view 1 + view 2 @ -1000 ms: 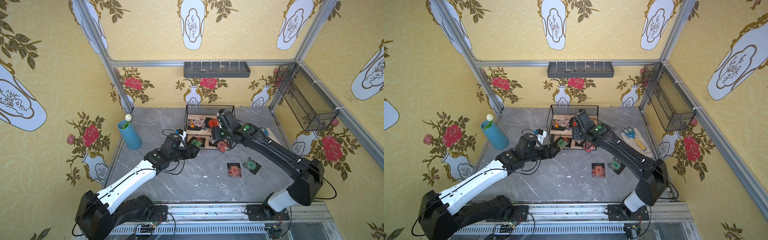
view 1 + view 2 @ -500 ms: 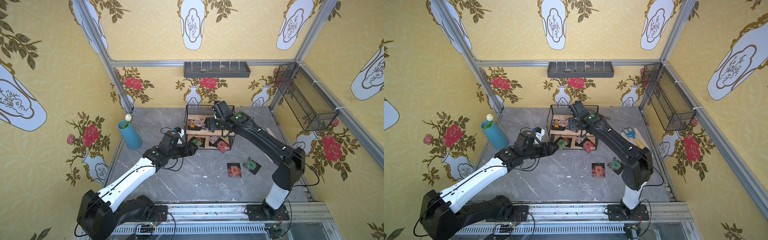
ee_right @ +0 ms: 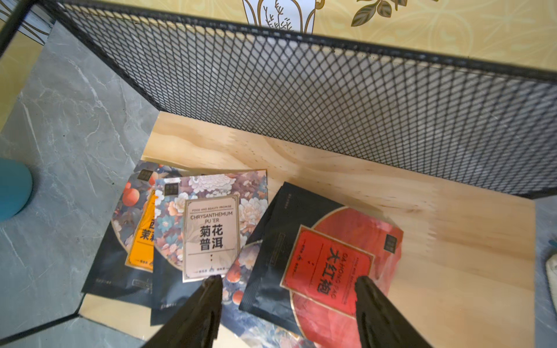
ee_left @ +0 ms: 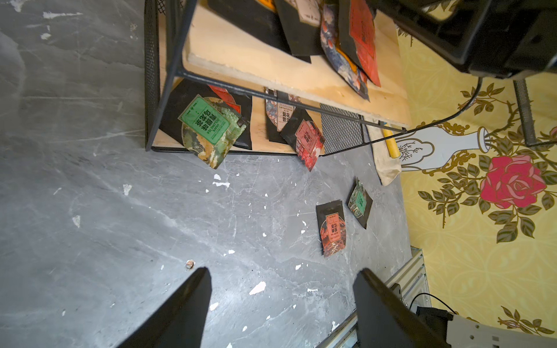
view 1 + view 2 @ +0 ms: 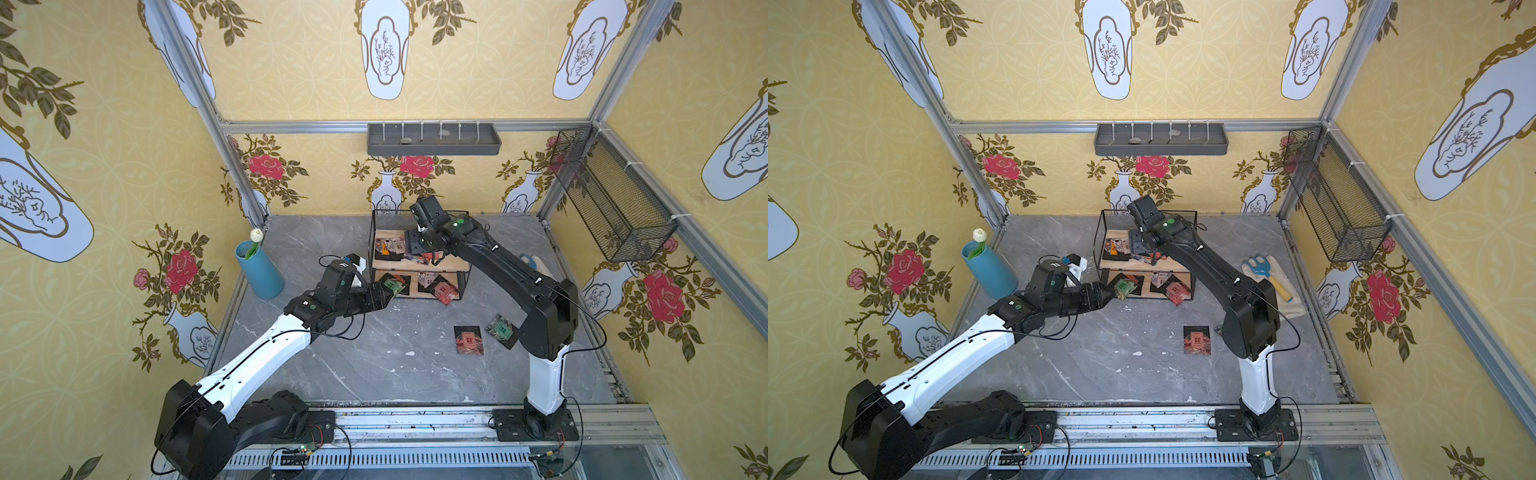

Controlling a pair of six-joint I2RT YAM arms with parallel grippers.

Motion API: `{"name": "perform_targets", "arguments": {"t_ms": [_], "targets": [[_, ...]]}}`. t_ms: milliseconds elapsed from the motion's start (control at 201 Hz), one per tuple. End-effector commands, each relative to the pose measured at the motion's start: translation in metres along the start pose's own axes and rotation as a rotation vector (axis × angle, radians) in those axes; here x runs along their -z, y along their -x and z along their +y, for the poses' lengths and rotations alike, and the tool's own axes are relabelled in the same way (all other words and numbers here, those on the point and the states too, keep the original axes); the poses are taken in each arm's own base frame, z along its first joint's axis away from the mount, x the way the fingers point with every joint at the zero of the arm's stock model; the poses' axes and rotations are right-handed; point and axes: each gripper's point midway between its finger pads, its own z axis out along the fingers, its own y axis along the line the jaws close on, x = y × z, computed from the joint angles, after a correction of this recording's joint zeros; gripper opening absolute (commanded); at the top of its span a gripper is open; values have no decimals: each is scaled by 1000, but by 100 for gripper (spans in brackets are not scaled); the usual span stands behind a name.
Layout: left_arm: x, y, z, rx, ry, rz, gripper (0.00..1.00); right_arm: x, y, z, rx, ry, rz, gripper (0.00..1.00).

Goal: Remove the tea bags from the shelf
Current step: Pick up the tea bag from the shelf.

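The right claw (image 3: 287, 278), spread empty at lower centre of its wrist view, should pinch one edge of the red tea bag (image 3: 331, 265) on the shelf (image 3: 301, 162); the left claw (image 4: 283, 270) gapes empty too.

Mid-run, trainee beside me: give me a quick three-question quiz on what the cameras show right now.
1. True or false: the left gripper holds a small flat black tea bag.
2. How many tea bags lie on the grey marble tabletop, clear of the two-tier black wire shelf with wooden boards? A one, B two, C four.
3. Fill in: the right gripper hovers over the shelf's ____ board.
Key: 1 false, its jaws stand open and empty. 2 B: the red-centred tea bag and the green-centred tea bag. 3 upper.
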Motion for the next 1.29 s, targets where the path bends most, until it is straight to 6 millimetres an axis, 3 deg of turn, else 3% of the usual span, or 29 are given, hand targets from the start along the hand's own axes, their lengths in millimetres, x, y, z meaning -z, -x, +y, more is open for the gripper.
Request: {"name": "perform_targets", "arguments": {"t_ms": [0,737,1290], "targets": [[-3,-2,2,8,-4,8,84,-6,-1,-1,17,-25,10,73],[-9,-5,14,41,13,10,83,-34,-26,-4,35,-57,80,73],[-10,-7,15,48,7,15,82,-29,-24,-8,21,-44,70,52]]}}
